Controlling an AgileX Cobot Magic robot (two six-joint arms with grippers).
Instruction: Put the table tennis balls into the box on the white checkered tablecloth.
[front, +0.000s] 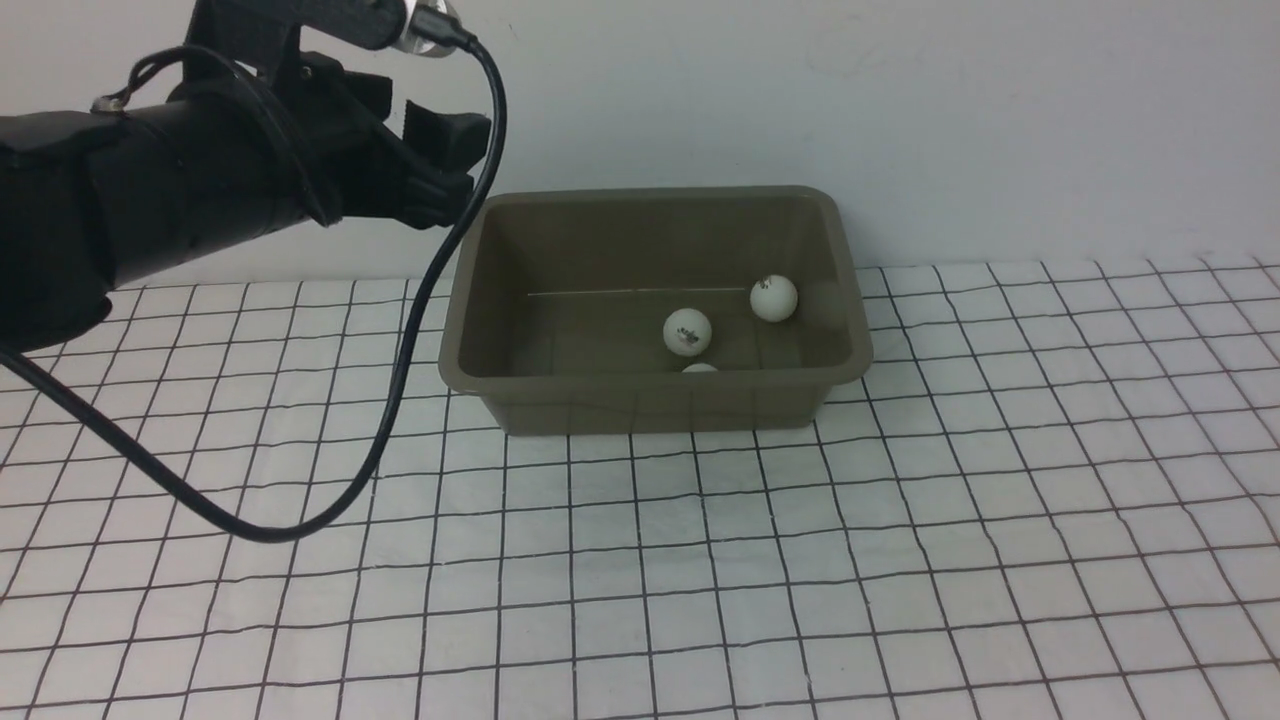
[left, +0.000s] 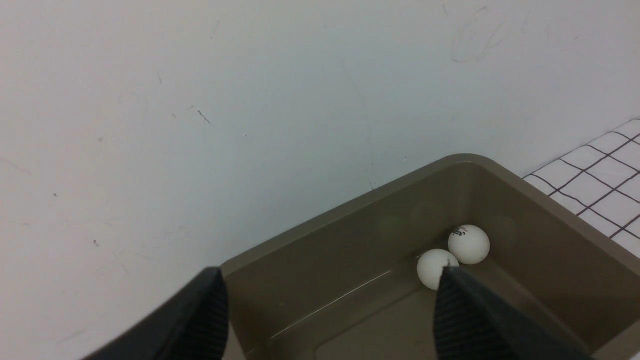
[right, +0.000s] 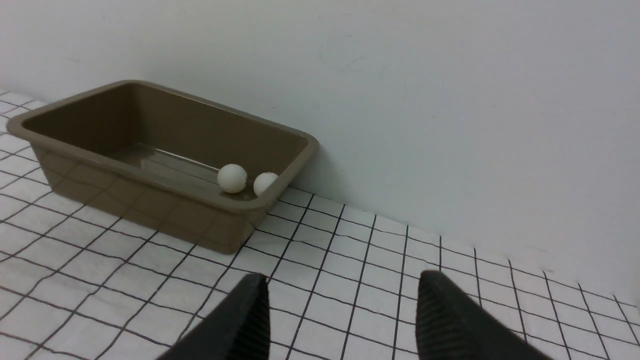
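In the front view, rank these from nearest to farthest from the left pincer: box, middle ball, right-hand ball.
1. Box, its left end beside the left pincer.
2. Middle ball, mid-floor.
3. Right-hand ball, near the right wall.

Looks like a robotics lab or test rig to me. There's a bare white wall (front: 900, 100) with little scuffs and marks, and a white checkered tablecloth (front: 800, 560) spread over the whole work surface. A chunky black robot arm (front: 150, 200) trails a loose cable (front: 398, 380), and a plain olive box (front: 650, 405) sits there as the prop.
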